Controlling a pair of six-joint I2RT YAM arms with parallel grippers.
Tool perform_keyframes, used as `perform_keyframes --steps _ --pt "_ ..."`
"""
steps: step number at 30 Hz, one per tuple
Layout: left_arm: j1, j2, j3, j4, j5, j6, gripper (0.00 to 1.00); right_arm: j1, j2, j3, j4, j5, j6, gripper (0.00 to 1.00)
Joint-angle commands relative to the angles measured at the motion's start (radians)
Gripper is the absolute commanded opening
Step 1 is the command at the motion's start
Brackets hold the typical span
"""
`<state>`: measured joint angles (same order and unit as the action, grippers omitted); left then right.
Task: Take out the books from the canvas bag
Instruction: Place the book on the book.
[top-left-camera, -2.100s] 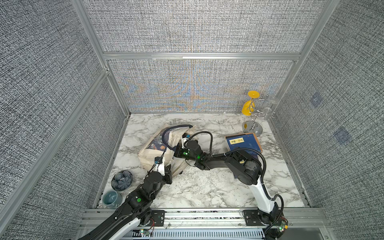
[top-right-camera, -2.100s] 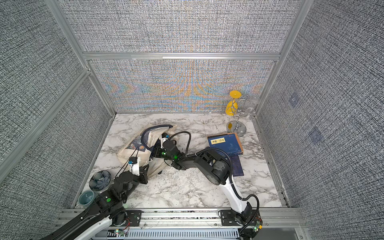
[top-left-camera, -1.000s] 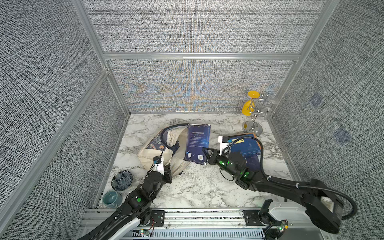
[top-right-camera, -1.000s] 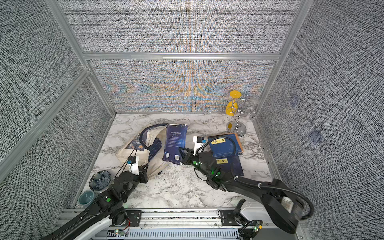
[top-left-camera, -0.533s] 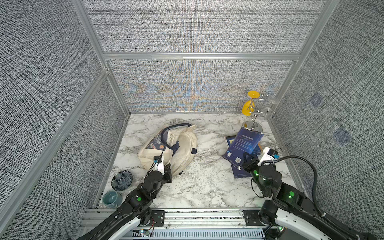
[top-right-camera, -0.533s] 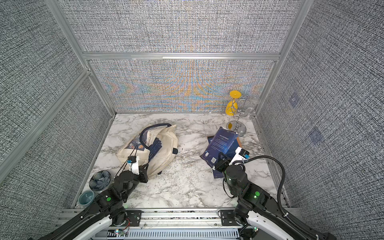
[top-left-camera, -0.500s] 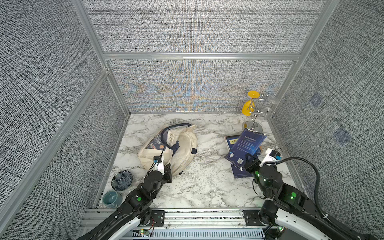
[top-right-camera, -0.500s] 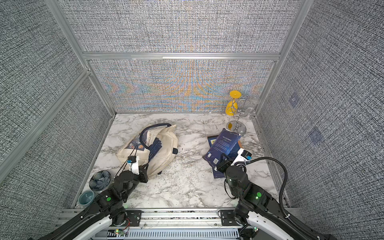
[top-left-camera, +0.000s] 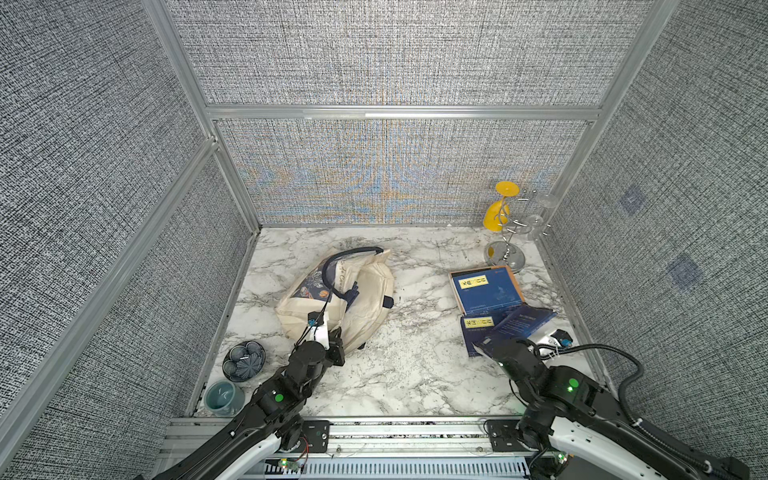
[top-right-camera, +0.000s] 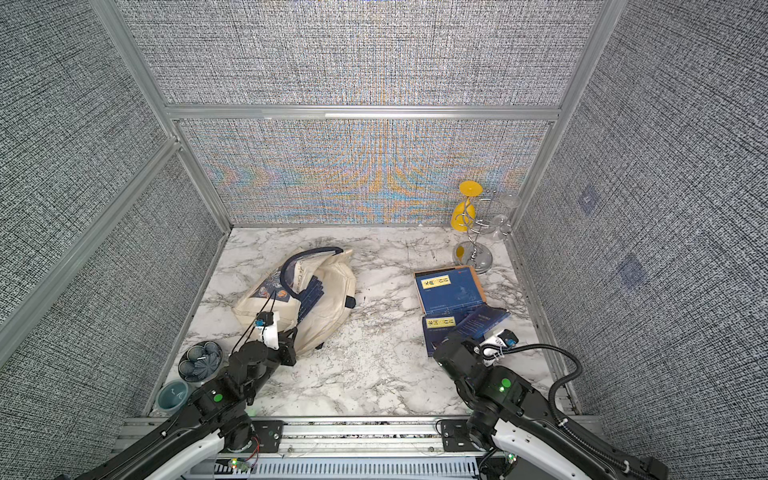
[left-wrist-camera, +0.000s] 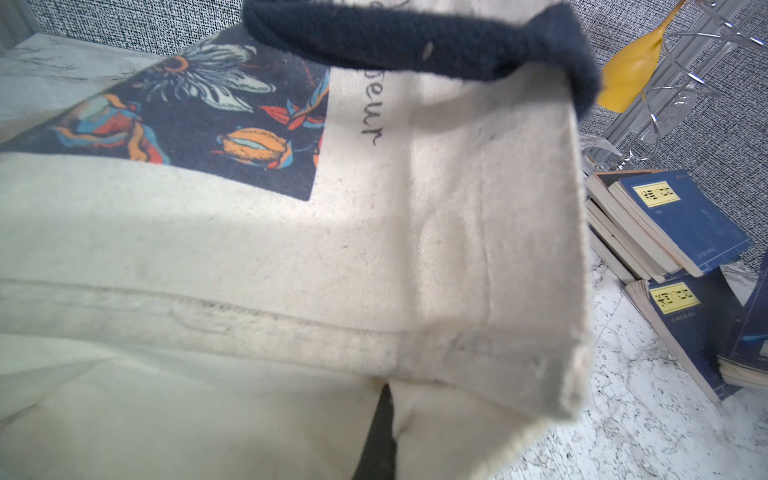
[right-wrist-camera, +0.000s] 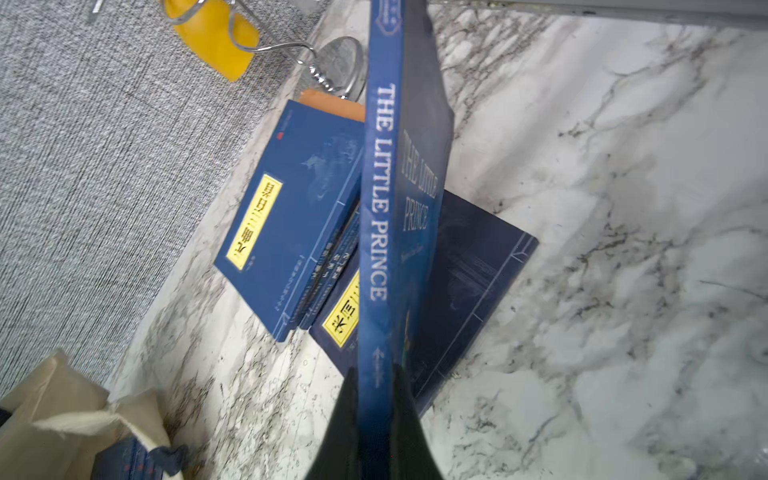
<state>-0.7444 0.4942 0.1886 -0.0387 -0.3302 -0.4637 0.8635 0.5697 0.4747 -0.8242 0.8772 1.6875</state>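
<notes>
**One book in the grip, more in the tote**

We find the thin navy-blue books (top-left-camera: 486, 289) in two places. On the right of the white marble tabletop (top-left-camera: 415, 365) lies a small stack (top-right-camera: 449, 291), its top cover bearing a yellow title label and a tan-orange edge showing at the back. Just in front of it, a single book (top-left-camera: 478, 328) with the same label lies flat. Above these, the right gripper (right-wrist-camera: 376, 415) is clamped tight on the spine end of a blue book (right-wrist-camera: 376, 208) lettered "The Little Prince", held tilted. We cannot tell whether it touches the pile.

More dark blue page edges (top-right-camera: 309, 293) show in the mouth of the cream canvas bag (top-left-camera: 365, 299), which has navy handles and a floral panel and lies slumped left of centre. The left gripper (top-left-camera: 334, 337) is closed, pinching cream cloth at the bag's near end.

A chrome wire rack (top-left-camera: 505, 253) holding a yellow glass (top-left-camera: 500, 208) stands in the back right corner. A dark patterned dish (top-left-camera: 244, 360) and a teal cup (top-left-camera: 224, 398) sit near the front left.
</notes>
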Motion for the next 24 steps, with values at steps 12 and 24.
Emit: perform_keyframes --steps 12,24 --pt "0.000 0.037 0.008 0.053 0.007 0.010 0.00 -0.001 0.253 -0.128 0.223 -0.042 0.265 0.00" --pt "0.000 0.025 0.000 0.052 0.008 0.011 0.00 -0.023 0.451 -0.095 0.346 -0.131 0.260 0.37"
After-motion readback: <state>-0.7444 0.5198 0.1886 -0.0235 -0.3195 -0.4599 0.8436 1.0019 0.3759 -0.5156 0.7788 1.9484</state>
